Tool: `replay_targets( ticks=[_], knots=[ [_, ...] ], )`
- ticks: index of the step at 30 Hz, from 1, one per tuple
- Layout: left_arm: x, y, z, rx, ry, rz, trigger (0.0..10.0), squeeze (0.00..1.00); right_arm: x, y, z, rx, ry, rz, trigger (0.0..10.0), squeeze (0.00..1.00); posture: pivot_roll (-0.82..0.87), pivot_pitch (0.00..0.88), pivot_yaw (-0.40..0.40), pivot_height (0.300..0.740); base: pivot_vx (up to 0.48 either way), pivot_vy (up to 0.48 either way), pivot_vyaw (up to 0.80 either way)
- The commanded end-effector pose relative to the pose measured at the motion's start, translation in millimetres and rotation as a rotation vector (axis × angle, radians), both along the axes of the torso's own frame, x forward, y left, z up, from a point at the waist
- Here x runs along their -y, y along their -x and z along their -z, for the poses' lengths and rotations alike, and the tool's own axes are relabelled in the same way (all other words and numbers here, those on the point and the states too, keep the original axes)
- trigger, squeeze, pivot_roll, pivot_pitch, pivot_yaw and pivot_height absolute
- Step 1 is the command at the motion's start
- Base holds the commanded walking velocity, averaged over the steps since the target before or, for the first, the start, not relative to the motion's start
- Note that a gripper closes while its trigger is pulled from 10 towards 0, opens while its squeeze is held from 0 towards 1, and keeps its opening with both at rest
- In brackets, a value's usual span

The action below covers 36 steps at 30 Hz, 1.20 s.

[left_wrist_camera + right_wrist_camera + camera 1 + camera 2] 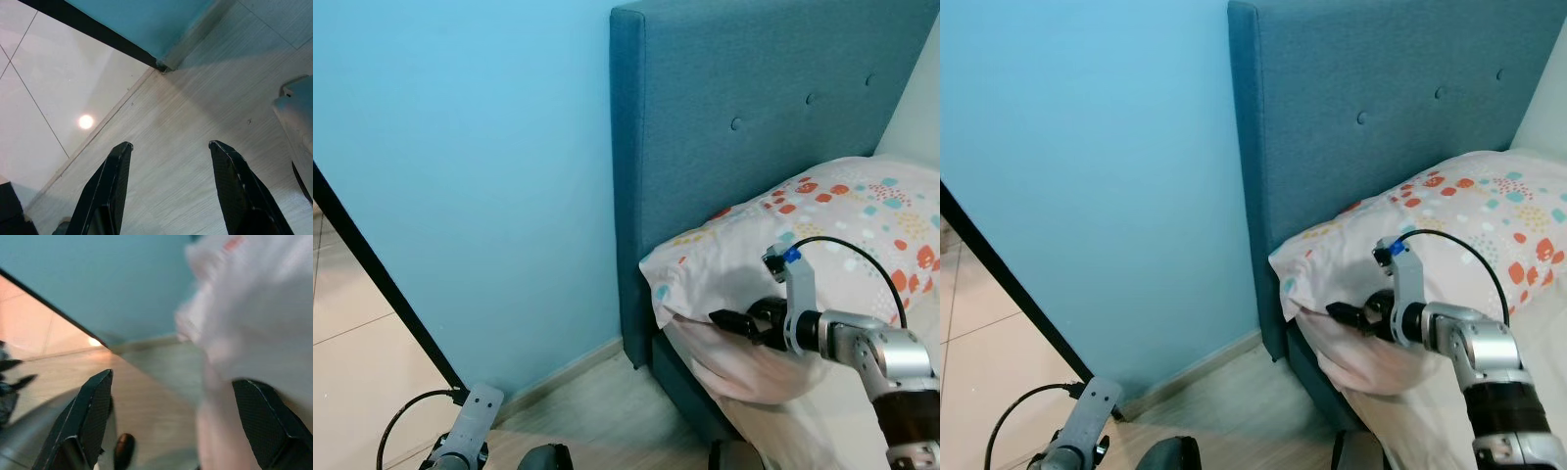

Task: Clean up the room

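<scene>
Apparently soft, puffy pillow (822, 225) beside right end effector (166, 416)

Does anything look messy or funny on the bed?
Yes. The white pillow with orange and teal spots hangs crooked over the bed's edge beside the blue padded headboard. The right gripper, fingers open, is at its sagging corner.

- One white pillow (822, 235) printed with orange, teal and yellow dots.
- One teal fabric upholstered headboard (754, 108), with three tufted buttons visible on it.
- One light blue painted wall (460, 176).
- One black slanted bar (382, 279) crossing in front of the wall.
- Two silver robot arms, each ending in a black two-fingered gripper: the right gripper (729, 320) and the left gripper (168, 186).
</scene>
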State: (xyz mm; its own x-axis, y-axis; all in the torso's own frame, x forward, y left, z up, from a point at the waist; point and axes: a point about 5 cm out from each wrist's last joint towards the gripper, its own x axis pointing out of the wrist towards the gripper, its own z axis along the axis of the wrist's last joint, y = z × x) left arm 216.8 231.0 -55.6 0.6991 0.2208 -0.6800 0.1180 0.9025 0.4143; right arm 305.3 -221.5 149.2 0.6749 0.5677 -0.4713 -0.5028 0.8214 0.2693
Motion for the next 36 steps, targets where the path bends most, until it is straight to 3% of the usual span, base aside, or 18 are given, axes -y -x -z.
replay_targets(
  ticks=[1, 3, 6, 8, 12, 14, 15, 16, 17, 18, 22, 25, 33, 36],
  knots=[
    [-4.6, 5.7, 2.7, -0.032, -0.018, 0.006, 10.0, 0.00, -9.2, 1.5, -12.1, 0.030, -0.077, -0.020, 10.0, 1.00, -0.01, 0.000, 0.046, 0.485, 0.000, 0.000, 0.00],
    [-4.5, 5.9, 2.8, -0.033, -0.018, 0.006, 10.0, 0.00, -10.8, 1.1, -17.7, 0.049, -0.108, -0.022, 10.0, 1.00, -0.01, 0.000, 0.046, 0.485, 0.000, 0.000, 0.00],
    [-3.1, 6.4, 3.5, -0.037, -0.021, 0.016, 10.0, 0.00, -19.6, 1.2, -52.6, 0.157, -0.350, -0.071, 10.0, 1.00, -0.01, 0.000, 0.047, 0.485, 0.000, 0.000, 0.00],
    [-3.0, 6.5, 3.6, -0.038, -0.022, 0.017, 10.0, 0.00, -20.1, 2.5, -61.4, 0.185, -0.389, -0.082, 10.0, 1.00, -0.01, 0.000, 0.047, 0.485, 0.000, 0.000, 0.00],
    [-3.0, 6.7, 3.7, -0.039, -0.023, 0.018, 10.0, 0.00, -18.1, 2.1, -67.6, 0.223, -0.396, -0.070, 10.0, 1.00, -0.01, 0.000, 0.047, 0.485, 0.000, 0.000, 0.00],
    [-3.1, 6.9, 3.9, -0.038, -0.008, 0.001, 10.0, 0.00, 1.1, -10.9, -72.0, 0.366, -0.335, 0.146, 10.0, 1.00, -0.03, 0.000, 0.047, 0.485, 0.000, 0.000, 0.00],
    [-3.1, 6.9, 3.9, -0.038, -0.008, 0.001, 10.0, 0.00, 1.1, -10.9, -72.0, 0.366, -0.335, 0.146, 10.0, 1.00, -0.03, 0.000, 0.047, 0.485, 0.000, 0.000, 0.00],
    [-3.4, 5.7, 3.5, -0.029, 0.039, -0.066, 10.0, 0.00, 12.1, -16.9, -65.7, 0.394, -0.303, 0.298, 10.0, 0.87, -0.03, 0.000, 0.048, 0.485, 0.000, 0.000, 0.00],
    [-3.4, 3.5, 2.6, -0.016, 0.085, -0.133, 10.0, 0.00, 19.7, -20.0, -55.6, 0.395, -0.274, 0.411, 10.0, 0.04, -0.03, 0.000, 0.048, 0.485, 0.000, 0.000, 0.00],
    [-2.8, 0.4, 1.1, -0.003, 0.115, -0.174, 10.0, 0.00, 23.6, -20.3, -46.3, 0.391, -0.261, 0.483, 10.0, 0.00, -0.03, 0.000, 0.048, 0.485, 0.000, 0.000, 0.00],
    [-0.7, -7.1, -2.9, 0.025, 0.144, -0.203, 10.0, 0.00, 22.3, -16.8, -31.1, 0.372, -0.287, 0.550, 10.0, 0.00, -0.02, 0.000, 0.042, 0.490, 0.000, 0.000, 0.00],
    [4.7, -30.3, -17.4, 0.095, 0.174, -0.198, 10.0, 0.00, 3.3, -10.0, -5.2, 0.329, -0.368, 0.597, 10.0, 0.00, -0.02, 0.000, 0.049, 0.504, 0.000, 0.000, 0.00],
    [11.3, -46.9, -28.3, 0.130, 0.189, -0.153, 10.0, 0.00, -11.8, -11.0, -1.7, 0.340, -0.419, 0.588, 10.0, 0.00, -0.03, 0.000, 0.053, 0.523, -0.241, 0.000, 0.00],
    [13.0, -45.9, -27.3, 0.126, 0.177, -0.135, 10.0, 0.00, -14.9, -13.3, 0.0, 0.358, -0.400, 0.594, 10.0, 0.00, -0.03, 0.000, 0.049, 0.532, 0.000, 0.000, 0.00]
  ],
)
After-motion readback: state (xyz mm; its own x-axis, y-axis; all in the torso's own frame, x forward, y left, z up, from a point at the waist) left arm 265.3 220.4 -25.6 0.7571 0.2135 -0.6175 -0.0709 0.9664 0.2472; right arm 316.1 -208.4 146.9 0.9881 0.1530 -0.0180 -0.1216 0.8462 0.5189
